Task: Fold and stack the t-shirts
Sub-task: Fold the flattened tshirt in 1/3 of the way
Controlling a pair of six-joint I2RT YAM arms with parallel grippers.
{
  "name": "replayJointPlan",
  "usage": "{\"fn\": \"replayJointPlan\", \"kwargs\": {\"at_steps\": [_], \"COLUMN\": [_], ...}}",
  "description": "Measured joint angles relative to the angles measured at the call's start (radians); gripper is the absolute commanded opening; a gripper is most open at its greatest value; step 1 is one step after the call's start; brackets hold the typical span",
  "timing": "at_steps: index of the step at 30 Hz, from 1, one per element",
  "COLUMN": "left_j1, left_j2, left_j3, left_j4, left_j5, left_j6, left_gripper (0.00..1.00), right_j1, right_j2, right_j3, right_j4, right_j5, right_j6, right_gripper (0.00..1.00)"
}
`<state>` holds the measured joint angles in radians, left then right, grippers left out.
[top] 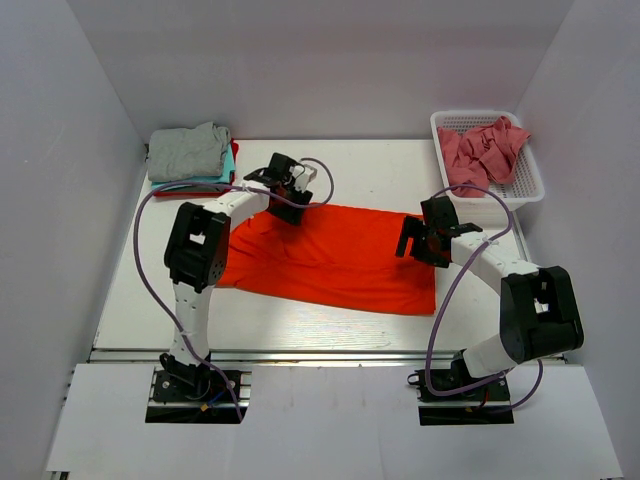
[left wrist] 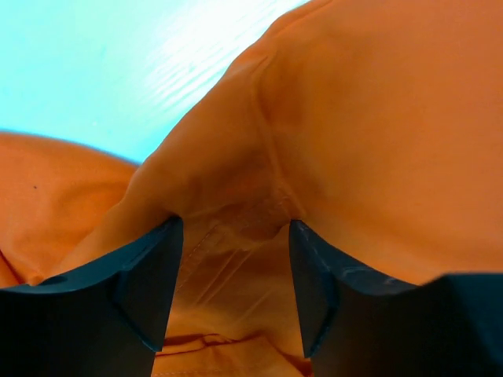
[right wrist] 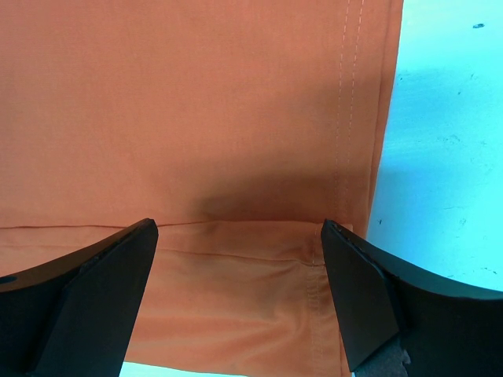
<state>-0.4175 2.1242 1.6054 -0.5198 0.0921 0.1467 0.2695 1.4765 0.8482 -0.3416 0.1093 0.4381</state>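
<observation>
A bright orange-red t-shirt [top: 330,262] lies spread flat across the middle of the white table [top: 360,170]. My left gripper [top: 291,196] is at the shirt's far left corner. In the left wrist view, my left gripper [left wrist: 236,276] is open, with rumpled orange cloth [left wrist: 369,126] bunched between the fingers. My right gripper [top: 414,240] is at the shirt's far right edge. In the right wrist view, my right gripper [right wrist: 240,292] is open, straddling a doubled-over hem of the shirt [right wrist: 196,102], with nothing pinched.
A folded stack with a grey shirt [top: 188,152] on top of teal and red ones sits at the back left. A white mesh basket [top: 527,190] at the back right holds crumpled dusty pink shirts [top: 485,148]. Grey walls enclose the table.
</observation>
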Motion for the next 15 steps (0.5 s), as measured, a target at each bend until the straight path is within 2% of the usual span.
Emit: {"fn": "replayJointPlan", "kwargs": {"at_steps": [4,5,7,8,9,10,15], "left_j1": [0.003,0.003,0.003,0.003,0.003,0.003,0.003], "left_j2": [0.016,0.016,0.016,0.016,0.016,0.021,0.049], "left_j3": [0.0,0.0,0.0,0.0,0.003,0.014,0.079], "left_j4": [-0.015,-0.017,-0.014,-0.015,-0.016,-0.022,-0.024], "left_j5": [-0.024,-0.026,-0.028,-0.027,-0.029,-0.032,-0.063], "left_j6": [0.018,0.021,0.026,0.027,0.022,0.021,0.018], "left_gripper": [0.52,0.38,0.23,0.1,0.04,0.0,0.0], "right_j1": [0.0,0.0,0.0,0.0,0.0,0.0,0.0], "right_j2": [0.0,0.0,0.0,0.0,0.0,0.0,0.0], "right_j3": [-0.003,-0.003,-0.008,-0.01,-0.013,-0.014,-0.014], "right_j4": [0.0,0.001,0.001,0.002,0.001,0.001,0.002], "right_j5": [0.0,0.0,0.001,0.002,0.004,0.005,0.017], "right_j6": [0.0,0.0,0.0,0.0,0.0,0.0,0.0], "right_gripper": [0.9,0.9,0.9,0.9,0.9,0.9,0.9]}}
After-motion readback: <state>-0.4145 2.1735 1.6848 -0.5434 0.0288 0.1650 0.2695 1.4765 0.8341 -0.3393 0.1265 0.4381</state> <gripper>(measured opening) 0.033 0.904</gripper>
